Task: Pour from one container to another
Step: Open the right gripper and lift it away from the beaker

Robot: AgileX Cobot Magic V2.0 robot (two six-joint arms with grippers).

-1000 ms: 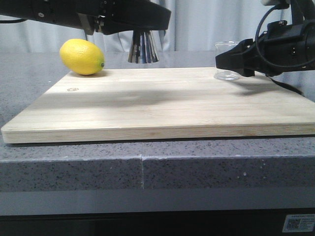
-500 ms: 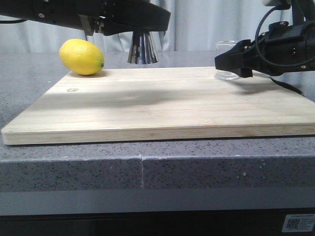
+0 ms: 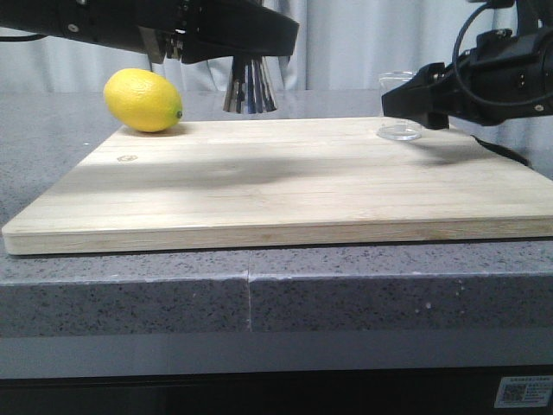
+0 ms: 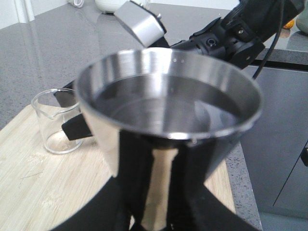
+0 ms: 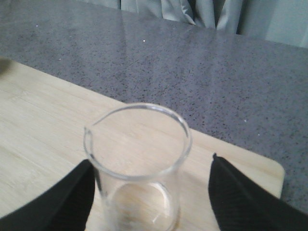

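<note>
Left gripper (image 4: 149,211) clamps the polished steel jigger (image 3: 251,84), flared hourglass, long axis upright, raised above the pale wood board (image 3: 285,186); a waxy yellow lemon (image 3: 143,100) sits at the board's far left corner; right gripper (image 5: 149,192), fingers spread, flanks without touching the clear glass beaker (image 3: 399,108), upright on the board's far right

Clear glass beaker (image 3: 399,107) stands upright and empty on the board's far right; steel jigger (image 3: 251,85) hangs lifted, upright.
</note>
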